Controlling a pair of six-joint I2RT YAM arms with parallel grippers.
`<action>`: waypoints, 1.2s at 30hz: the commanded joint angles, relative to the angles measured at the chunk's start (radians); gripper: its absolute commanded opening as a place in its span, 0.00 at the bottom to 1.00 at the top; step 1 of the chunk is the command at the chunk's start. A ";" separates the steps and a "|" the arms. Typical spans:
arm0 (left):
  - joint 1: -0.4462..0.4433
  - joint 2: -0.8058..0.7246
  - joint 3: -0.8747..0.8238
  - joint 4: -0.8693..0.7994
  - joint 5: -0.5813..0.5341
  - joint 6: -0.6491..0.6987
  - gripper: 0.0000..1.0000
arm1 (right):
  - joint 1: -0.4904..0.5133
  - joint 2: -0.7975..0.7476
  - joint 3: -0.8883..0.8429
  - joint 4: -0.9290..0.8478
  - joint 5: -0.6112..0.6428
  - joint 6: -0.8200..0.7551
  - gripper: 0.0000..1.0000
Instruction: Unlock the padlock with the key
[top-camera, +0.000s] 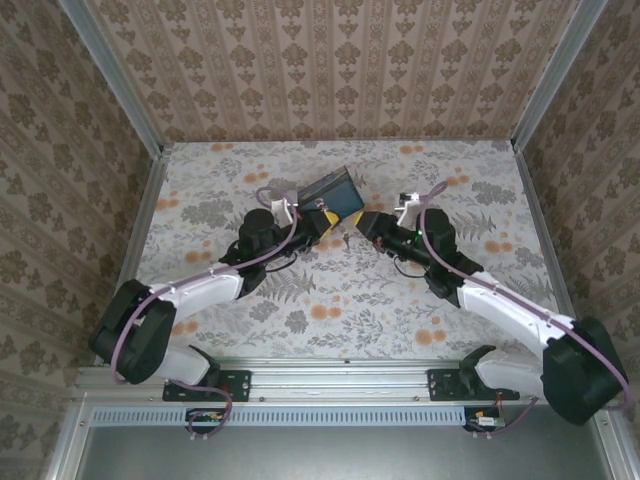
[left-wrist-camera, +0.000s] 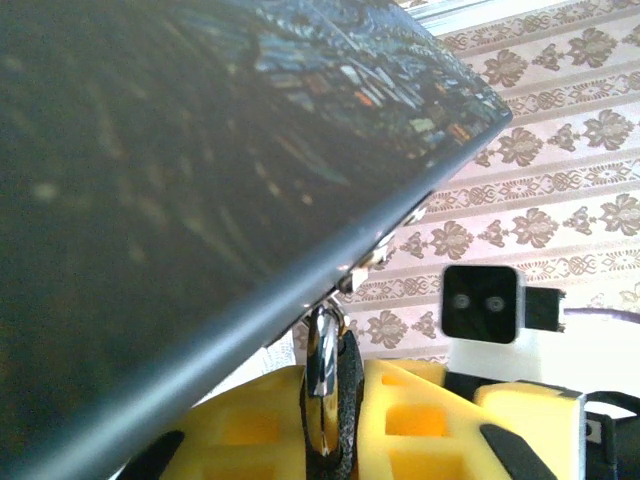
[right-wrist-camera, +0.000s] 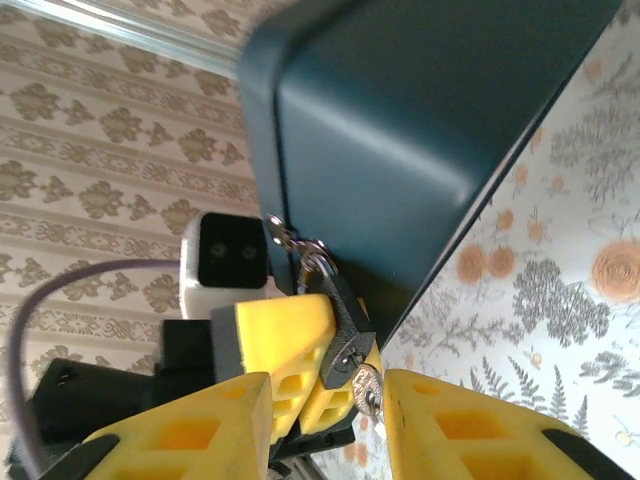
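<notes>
A black padlock (right-wrist-camera: 345, 325) hangs by its chrome shackle (left-wrist-camera: 325, 375) from the hasp (right-wrist-camera: 290, 240) of a dark box (top-camera: 333, 189). My left gripper (top-camera: 322, 216) is shut on the padlock's body, its yellow fingers (left-wrist-camera: 420, 410) pressed against both sides. A silver key (right-wrist-camera: 368, 385) sticks out of the keyhole at the padlock's lower end. My right gripper (right-wrist-camera: 328, 388) is open, with a yellow finger (right-wrist-camera: 470, 430) on either side of the key head, the right one close to it. In the top view the right gripper (top-camera: 362, 226) faces the left one across a small gap.
The box is tilted up at mid-table on the floral tablecloth (top-camera: 330, 300). Patterned walls (top-camera: 340, 60) close in the back and both sides. The right arm's wrist camera (left-wrist-camera: 485, 303) looks at the left gripper, and the left arm's wrist camera (right-wrist-camera: 228, 255) sits behind the padlock.
</notes>
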 joint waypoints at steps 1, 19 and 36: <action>0.014 -0.052 -0.005 -0.001 0.021 0.056 0.00 | -0.015 -0.044 -0.028 -0.073 -0.030 -0.076 0.33; 0.012 -0.070 -0.008 0.000 0.016 0.055 0.00 | 0.046 0.189 0.048 0.142 -0.133 -0.028 0.26; 0.011 -0.054 -0.008 0.033 0.028 0.038 0.00 | 0.066 0.297 0.080 0.256 -0.154 0.038 0.02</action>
